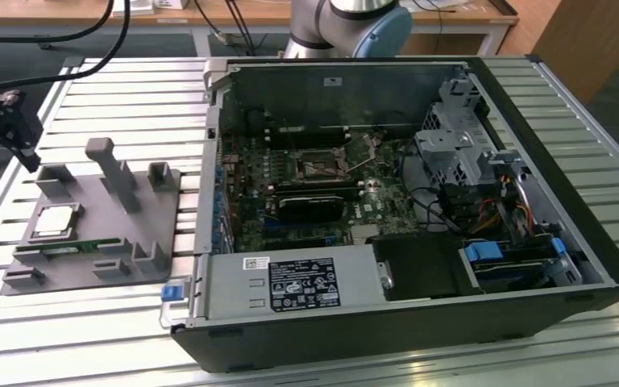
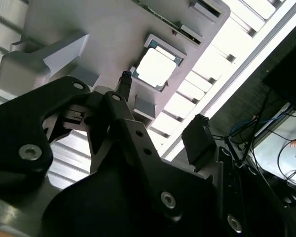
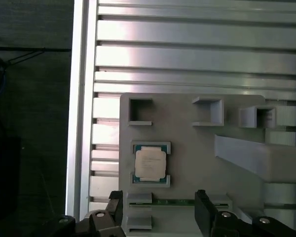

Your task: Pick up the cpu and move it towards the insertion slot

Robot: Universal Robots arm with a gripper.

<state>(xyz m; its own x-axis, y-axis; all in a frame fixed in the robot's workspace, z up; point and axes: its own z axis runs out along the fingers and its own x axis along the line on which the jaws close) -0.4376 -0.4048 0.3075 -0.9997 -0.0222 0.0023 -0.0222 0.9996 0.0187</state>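
The slatted aluminium tabletop (image 1: 116, 89) carried an open computer case (image 1: 396, 343) and, close beside it toward the exterior view's left, a grey fixture plate (image 1: 116, 230). The jaws hung above that plate, spread open and holding nothing. In the first wrist view their fingertips (image 3: 202, 207) stood either side of the thin green memory stick (image 3: 160, 201), with the cpu (image 3: 149, 164) just beside that stick. It lay flat and untouched in its square pocket on the plate. The insertion slot (image 1: 318, 167) sat on the motherboard, deep inside the case.

The widest risk probably lay in the carry. The case walls, the drive cage and the loose cables crowded the socket, so a low or hasty path could have clipped them.

Nearer to hand, the plate's upright post (image 1: 110, 173) stood close enough to the pocket to catch a jaw swinging sideways.

The jaws looked lined up over the memory stick, not the chip, so a straight descent might have struck the stick or the pocket's rim.

Smallest but likeliest was the grip itself. The cpu was thin and sunk in its recess, which left little edge to pinch. An off-centre squeeze could have tilted it, jammed a corner against the pocket wall, or let it slip free once lifted.
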